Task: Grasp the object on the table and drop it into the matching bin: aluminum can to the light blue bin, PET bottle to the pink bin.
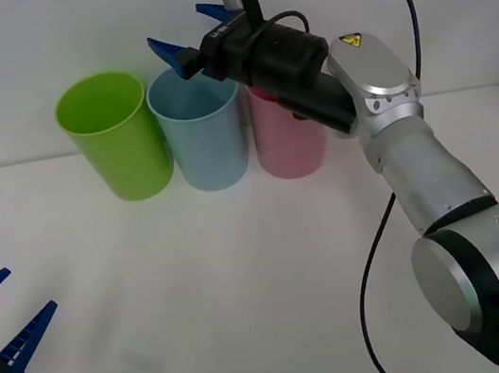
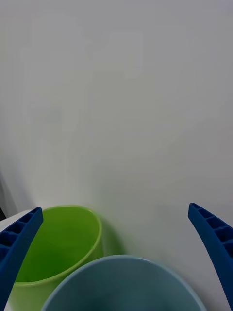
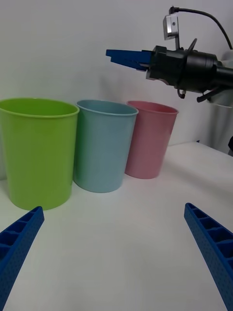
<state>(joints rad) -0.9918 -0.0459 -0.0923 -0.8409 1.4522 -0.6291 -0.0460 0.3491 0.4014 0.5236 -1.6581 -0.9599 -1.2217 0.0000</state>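
1. Plainly, the right pincer [image 1: 191,38] hangs above the light blue bin [image 1: 201,129], its blue fingers spread wide apart with nothing between them. The right wrist view looks down past the two fingers at that bin's rim and the lime green bin [image 2: 58,248] beside it.
2. The aluminum can is not to be found on the tabletop [image 1: 248,292] or in either pincer; my guess is that it already lies inside the light blue bin, though no view reaches the bottom to prove it.
3. Risk: the right arm hangs close over the bin rims — a careless pull back or downward could clip the light blue bin or the pink bin [image 1: 288,142] just beside it and tip one over, since they look light and stand close together.
4. Containers: three bins stand in a row at the back — lime green, light blue, pink. What shows of the green one's inside looks empty; the contents of the other two cannot be told.
5. The left pincer [image 1: 0,329] waits low at the tabletop's near left, fingers apart and empty.
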